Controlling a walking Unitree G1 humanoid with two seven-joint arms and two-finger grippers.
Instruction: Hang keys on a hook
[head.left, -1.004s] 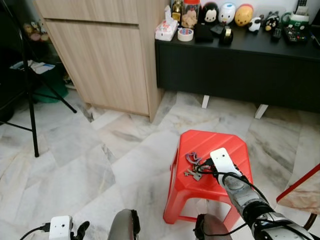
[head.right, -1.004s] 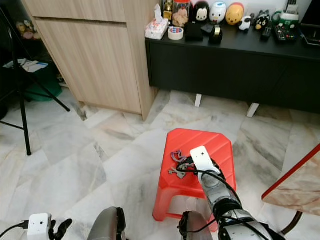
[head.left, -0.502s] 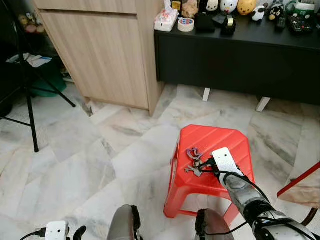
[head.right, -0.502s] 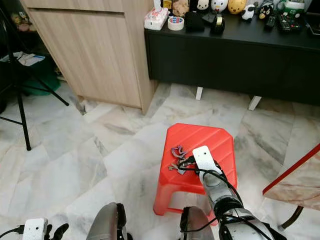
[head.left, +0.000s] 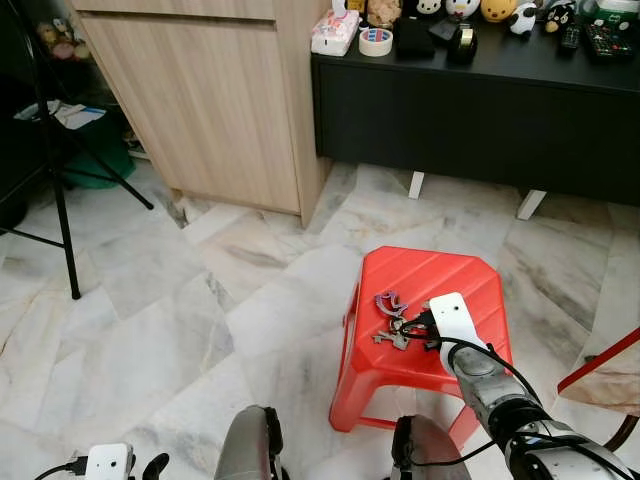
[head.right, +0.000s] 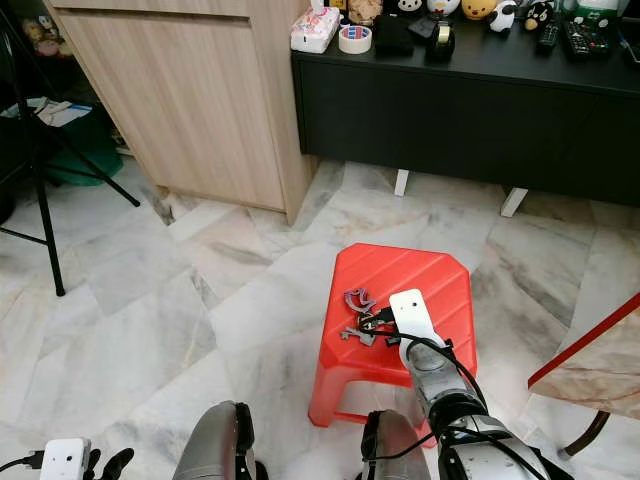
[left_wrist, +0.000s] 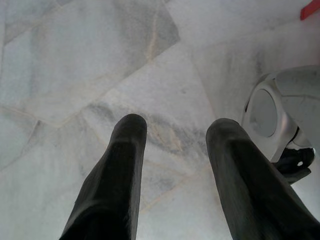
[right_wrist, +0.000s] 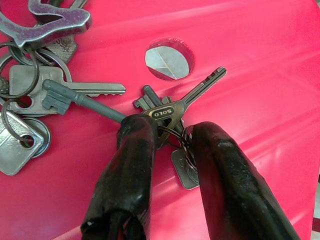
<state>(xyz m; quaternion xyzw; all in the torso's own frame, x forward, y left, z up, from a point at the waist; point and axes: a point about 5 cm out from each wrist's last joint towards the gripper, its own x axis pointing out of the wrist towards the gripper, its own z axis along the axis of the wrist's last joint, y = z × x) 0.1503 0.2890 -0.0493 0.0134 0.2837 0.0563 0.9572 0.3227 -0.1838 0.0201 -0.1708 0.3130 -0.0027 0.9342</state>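
Observation:
A bunch of keys (head.left: 392, 318) with a purple fob (right_wrist: 52, 20) lies on the left part of a red plastic stool (head.left: 445, 280). My right gripper (head.left: 448, 337) reaches across the stool top to a second bunch, right of the first. In the right wrist view its two black fingers (right_wrist: 132, 165) are still apart around a brass key head and the wire ring (right_wrist: 170, 131), which lie between the tips and still rest on the stool. My left gripper (left_wrist: 172, 132) hangs low over the marble floor, open, with nothing between its fingers.
A light wooden cabinet (head.left: 215, 100) stands at the back left, and a black sideboard (head.left: 480, 110) loaded with small items at the back right. A black tripod leg (head.left: 62, 215) is at the left. A red-edged table corner (head.left: 605, 365) juts in at the right.
The camera has shifted a little, so the stool sits slightly higher and the items on the sideboard top are partly cut off. My right gripper stays at the keys; neither bunch has left the stool.

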